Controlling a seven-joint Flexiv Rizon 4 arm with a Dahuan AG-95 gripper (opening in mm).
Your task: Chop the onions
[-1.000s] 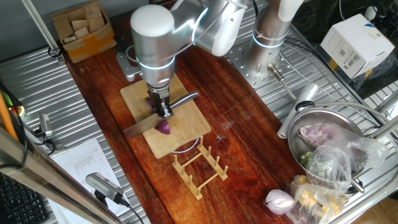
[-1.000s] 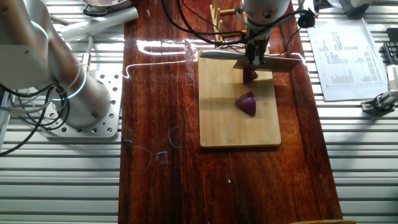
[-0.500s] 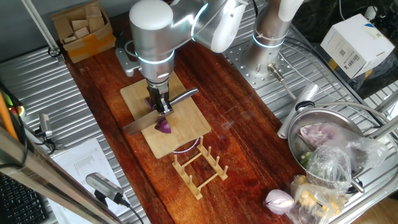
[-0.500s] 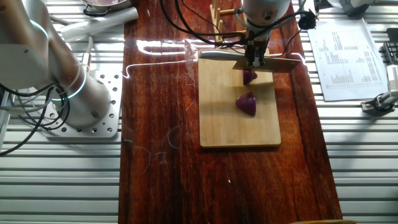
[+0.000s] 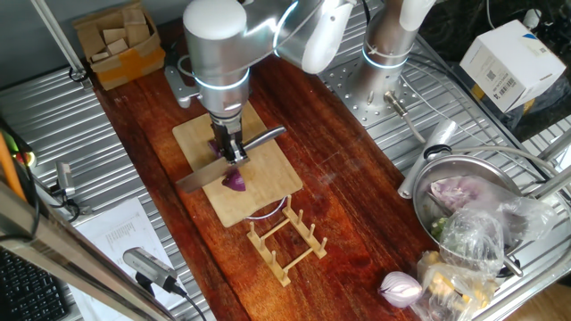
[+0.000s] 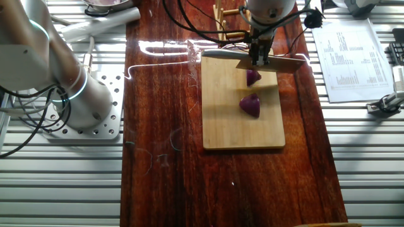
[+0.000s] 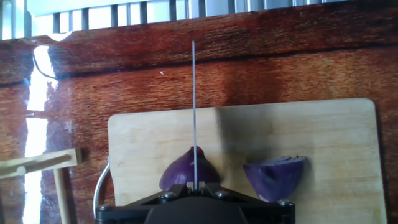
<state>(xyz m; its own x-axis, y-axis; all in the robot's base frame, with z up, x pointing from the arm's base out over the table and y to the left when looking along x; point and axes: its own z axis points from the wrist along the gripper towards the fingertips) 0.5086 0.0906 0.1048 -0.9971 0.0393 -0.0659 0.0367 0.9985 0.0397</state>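
A: Where do we find the gripper [image 5: 234, 153]?

B: Over the wooden cutting board [image 6: 221, 120], clamped on the cleaver [image 5: 210, 176]. We see the blade held edge-down and level, the handle pointing away from the wooden rack [image 5: 287, 239].

A: And the onions?

B: Both wedges lie on the board. The nearer wedge [image 7: 188, 169] sits directly under the blade; in the hand view the edge line crosses its middle. We cannot tell whether steel touches it. The second wedge [image 7: 274, 174] lies just beside it, cut face showing, apart from the blade.
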